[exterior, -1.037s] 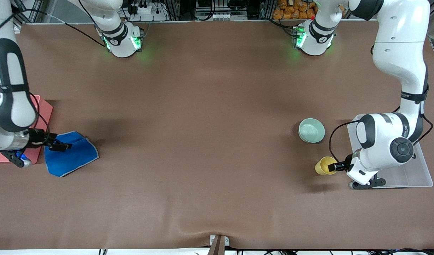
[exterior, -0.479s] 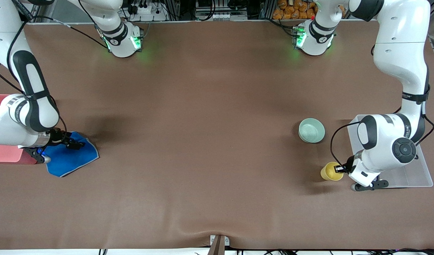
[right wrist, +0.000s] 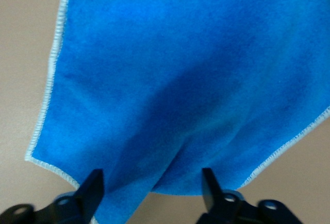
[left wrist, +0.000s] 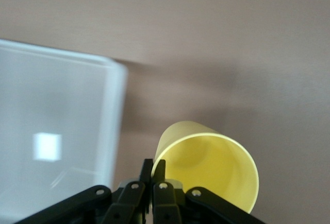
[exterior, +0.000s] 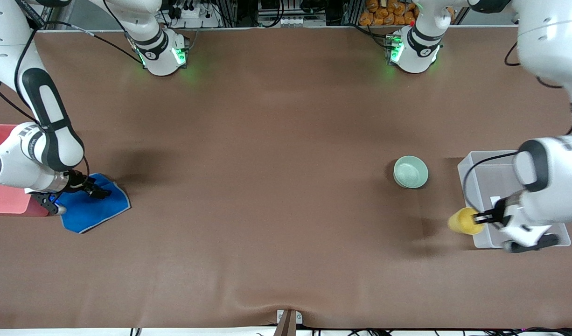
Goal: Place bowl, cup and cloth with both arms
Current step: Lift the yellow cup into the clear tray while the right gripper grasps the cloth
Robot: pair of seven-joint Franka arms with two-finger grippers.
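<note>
Clear plastic bin (exterior: 472, 164), rectangular, nothing seen inside; smooth yellow cup (exterior: 464, 221) is pinched by its rim in closed left gripper (exterior: 481, 216), held just beside bin. Round mint bowl (exterior: 410, 171) sits near bin. Soft blue cloth (exterior: 95, 210), grey-stitched, lies well apart, w/ right gripper (exterior: 101, 192) fingers spread over it.

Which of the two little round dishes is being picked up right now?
The yellow cup, pinched at its rim by the left end effector beside the clear bin. The mint-green bowl sits untouched on the table.
</note>
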